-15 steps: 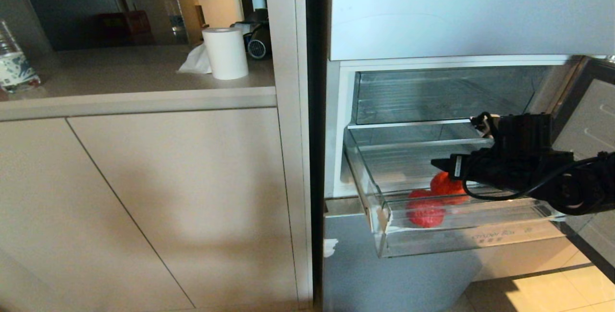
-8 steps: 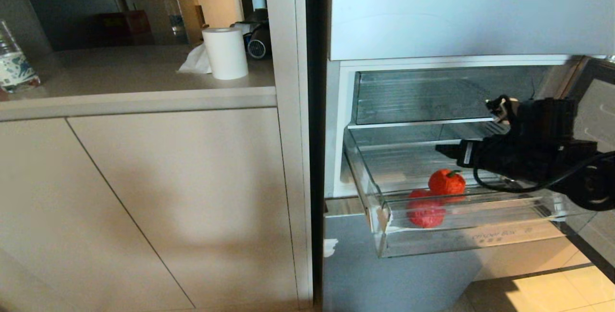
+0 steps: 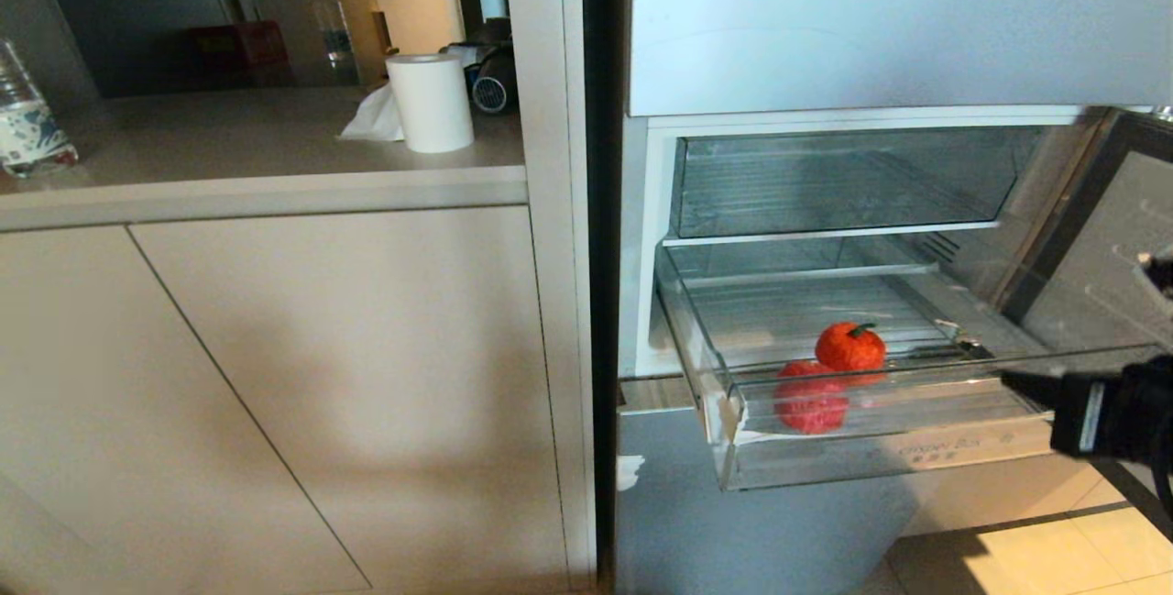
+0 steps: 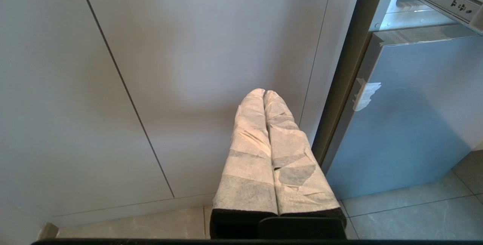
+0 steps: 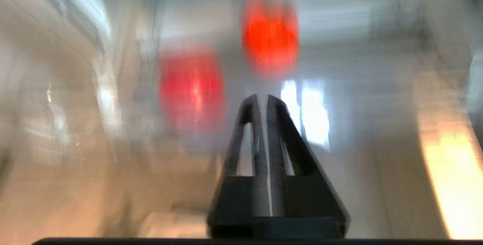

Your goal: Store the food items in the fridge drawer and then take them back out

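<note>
beige cabinets (image 3: 275,375), countertop (image 3: 229,141), tiled floor (image 3: 1035,558)

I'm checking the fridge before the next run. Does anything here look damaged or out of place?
Yes: a torn white sticker scrap clings to the grey-blue lower door, near its upper left corner by the cabinet edge. In the fridge drawer, the two red food items lie normally.

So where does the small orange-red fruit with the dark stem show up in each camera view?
Head view: small orange-red fruit with the dark stem lies in the clear plastic fridge drawer, right of centre.
Left wrist view: not in it.
Right wrist view: the upper red blur, above the shut right claw.
Shared landmark: the darker red round fruit beside it.
</note>
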Tool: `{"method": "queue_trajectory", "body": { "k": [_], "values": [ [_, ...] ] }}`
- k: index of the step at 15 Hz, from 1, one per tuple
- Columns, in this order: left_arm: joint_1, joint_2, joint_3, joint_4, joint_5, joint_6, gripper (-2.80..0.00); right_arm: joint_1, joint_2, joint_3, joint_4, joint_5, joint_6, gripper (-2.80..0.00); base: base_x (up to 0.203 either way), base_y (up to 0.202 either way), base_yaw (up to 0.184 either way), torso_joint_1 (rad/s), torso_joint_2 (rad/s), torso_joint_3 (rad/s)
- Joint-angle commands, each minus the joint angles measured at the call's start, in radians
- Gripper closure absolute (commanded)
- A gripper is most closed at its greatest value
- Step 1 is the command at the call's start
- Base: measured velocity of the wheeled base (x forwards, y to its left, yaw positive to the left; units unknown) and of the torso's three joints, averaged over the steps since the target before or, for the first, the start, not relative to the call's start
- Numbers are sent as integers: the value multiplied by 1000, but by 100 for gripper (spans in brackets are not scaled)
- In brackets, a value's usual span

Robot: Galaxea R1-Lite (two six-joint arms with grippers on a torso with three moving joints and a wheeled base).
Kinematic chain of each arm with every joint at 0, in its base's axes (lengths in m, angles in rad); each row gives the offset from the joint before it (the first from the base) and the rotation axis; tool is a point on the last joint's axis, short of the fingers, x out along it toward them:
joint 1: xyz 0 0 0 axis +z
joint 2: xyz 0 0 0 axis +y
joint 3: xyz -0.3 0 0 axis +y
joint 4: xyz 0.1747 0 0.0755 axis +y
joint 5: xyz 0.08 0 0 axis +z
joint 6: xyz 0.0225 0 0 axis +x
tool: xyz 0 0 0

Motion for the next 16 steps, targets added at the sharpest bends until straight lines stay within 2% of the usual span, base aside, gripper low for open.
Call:
{"method": "queue_trajectory", "body": {
  "k": [1, 5, 10, 13, 16],
  "values": [
    [0, 0, 2, -1, 0, 0, 0, 39, -116, 73, 151, -27, 2, 0, 0, 0, 0, 0, 0, 0],
    [0, 0, 2, -1, 0, 0, 0, 52, 168, 39, 194, -38, 7, 0, 0, 0, 0, 0, 0, 0],
    [0, 0, 2, -1, 0, 0, 0, 55, 521, -153, 163, -38, 12, 0, 0, 0, 0, 0, 0, 0],
    [0, -1, 2, -1, 0, 0, 0, 57, 663, -235, -50, -14, 20, 0, 0, 0, 0, 0, 0, 0],
    [0, -1, 2, -1, 0, 0, 0, 61, 746, -295, -302, 53, 109, 0, 0, 0, 0, 0, 0, 0]
  ]
}}
